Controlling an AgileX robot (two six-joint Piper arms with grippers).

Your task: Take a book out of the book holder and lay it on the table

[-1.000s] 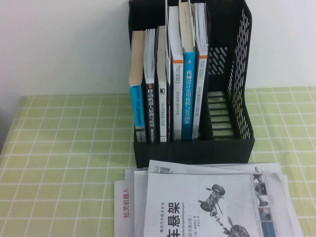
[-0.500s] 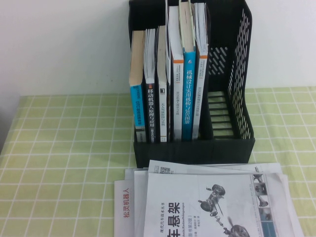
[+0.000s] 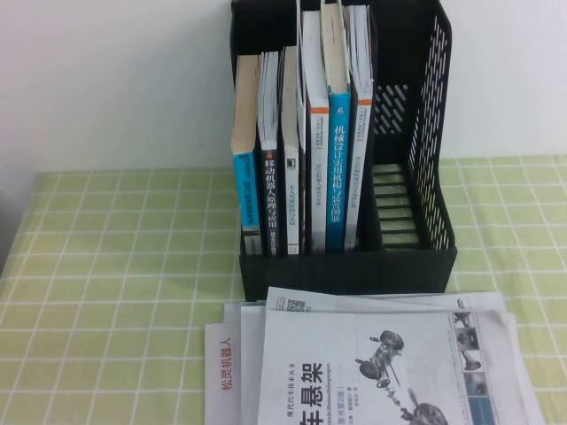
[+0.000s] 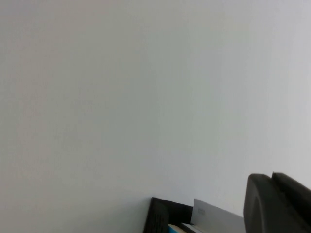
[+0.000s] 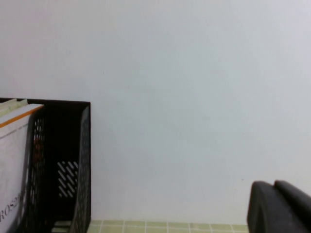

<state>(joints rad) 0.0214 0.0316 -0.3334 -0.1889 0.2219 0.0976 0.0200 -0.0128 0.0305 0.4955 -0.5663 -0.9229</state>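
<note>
Right gripper (image 5: 279, 206) shows only as a dark tip at the corner of the right wrist view, its jaws fully closed and empty, held off to the side of the book holder (image 3: 432, 159) and apart from it. Left gripper (image 4: 277, 204) appears likewise as a dark tip in the left wrist view, facing the white wall (image 4: 146, 87); it is closed. Neither arm enters the high view.

Book holder: black rack, upright at the middle of the table (image 3: 106, 266), against the wall. Six books stand upright in its left compartments; its rightmost compartment holds none.

Book (image 3: 359, 115): pale spine with an orange band, standing rightmost in the row, just beside the blue-spined book (image 3: 337, 168). Its cover, with an orange edge stripe and "ROS2" lettering, is visible through the rack's open side in the right wrist view (image 5: 12, 165).

Foreground: a white book with a car-suspension drawing (image 3: 372, 372) lies flat on a fanned stack of loose papers (image 3: 226, 372), just in front of the rack.
</note>
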